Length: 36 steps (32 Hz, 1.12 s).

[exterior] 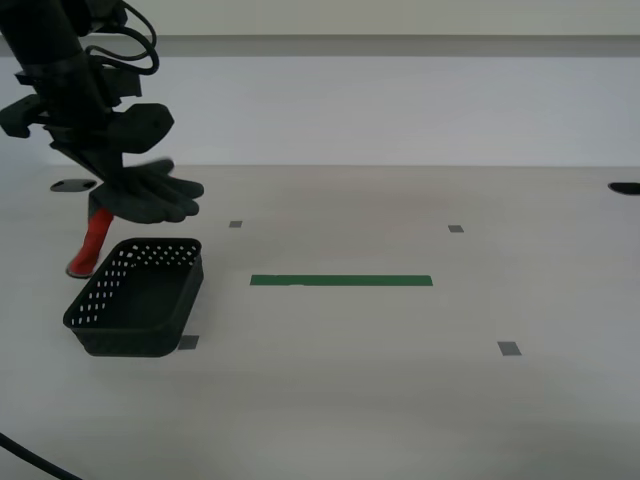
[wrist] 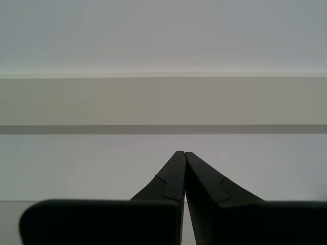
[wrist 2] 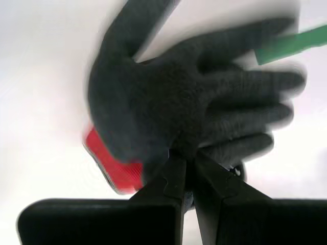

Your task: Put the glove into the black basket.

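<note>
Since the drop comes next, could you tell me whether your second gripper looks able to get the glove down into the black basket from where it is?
Probably yes. My second gripper holds the glove above the far end of the black basket, whose open top is unobstructed.

One arm raised with a pinched load, the other out of sight

My second gripper hangs in the air near the far corner of the bench on the exterior view's left, its arm slanting down from above, jaws pressed together on the glove, which dangles from them. My first gripper has its fingertips touching with nothing between them and points level at a wall; it does not appear in the exterior view.
</note>
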Motion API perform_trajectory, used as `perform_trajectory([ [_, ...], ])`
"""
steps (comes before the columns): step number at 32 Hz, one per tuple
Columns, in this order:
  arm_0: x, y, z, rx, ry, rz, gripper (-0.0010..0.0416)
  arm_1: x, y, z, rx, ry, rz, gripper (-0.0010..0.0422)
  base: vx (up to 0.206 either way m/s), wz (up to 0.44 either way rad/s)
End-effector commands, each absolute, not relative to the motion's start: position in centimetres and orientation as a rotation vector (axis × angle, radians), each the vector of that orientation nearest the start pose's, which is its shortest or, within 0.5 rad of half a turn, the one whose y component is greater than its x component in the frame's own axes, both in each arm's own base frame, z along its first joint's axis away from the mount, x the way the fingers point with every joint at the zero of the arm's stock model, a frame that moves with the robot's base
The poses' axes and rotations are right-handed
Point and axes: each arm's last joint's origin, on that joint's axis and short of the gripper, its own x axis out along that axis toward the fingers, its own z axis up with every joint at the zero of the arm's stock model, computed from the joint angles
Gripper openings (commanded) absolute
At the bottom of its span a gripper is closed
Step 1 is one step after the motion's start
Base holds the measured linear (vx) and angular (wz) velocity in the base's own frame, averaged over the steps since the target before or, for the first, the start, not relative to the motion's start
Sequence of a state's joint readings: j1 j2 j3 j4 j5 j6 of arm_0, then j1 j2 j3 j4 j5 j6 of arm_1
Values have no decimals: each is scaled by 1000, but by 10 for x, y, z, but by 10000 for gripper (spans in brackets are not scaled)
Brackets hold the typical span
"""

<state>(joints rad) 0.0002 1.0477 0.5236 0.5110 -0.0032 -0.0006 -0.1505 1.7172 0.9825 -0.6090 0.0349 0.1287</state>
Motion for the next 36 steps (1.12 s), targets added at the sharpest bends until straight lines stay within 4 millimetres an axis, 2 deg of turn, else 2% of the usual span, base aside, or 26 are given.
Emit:
perform_trajectory([
  [1, 227, 0, 260, -1, 20, 3, 1, 302, -48, 129, 138, 1402, -266, -1, 0, 0],
  [7, 227, 0, 258, -1, 33, 3, 1, 304, -48, 106, 131, 1471, -259, -1, 0, 0],
  [9, 227, 0, 258, -1, 35, 4, 1, 307, -48, 84, 126, 1511, -254, -1, 0, 0],
  [20, 227, 0, 258, -1, 38, 4, 0, 309, -49, 85, 121, 1490, -247, 11, 0, 0],
  [23, 227, 0, 258, -1, 38, 4, 1, 309, -49, 85, 97, 1500, -225, 74, 0, 0],
  [24, 227, 0, 258, -1, 38, 3, 1, 309, -49, 86, 88, 1505, -216, 116, 0, 0],
  [25, 227, 0, 258, -1, 38, 3, 1, 309, -49, 86, 88, 1507, -216, 130, 0, 0],
  [29, 227, 0, 258, -1, 38, 4, 1, 308, -49, 86, 70, 1518, -200, 232, 0, 0],
  [32, 227, 0, 258, -1, 38, 3, 1, 307, -49, 87, 65, 1522, -195, 267, 0, 0],
  [36, 227, 0, 258, -1, 38, 3, 1, 307, -49, 91, 48, 1517, -179, 237, 0, 0],
])
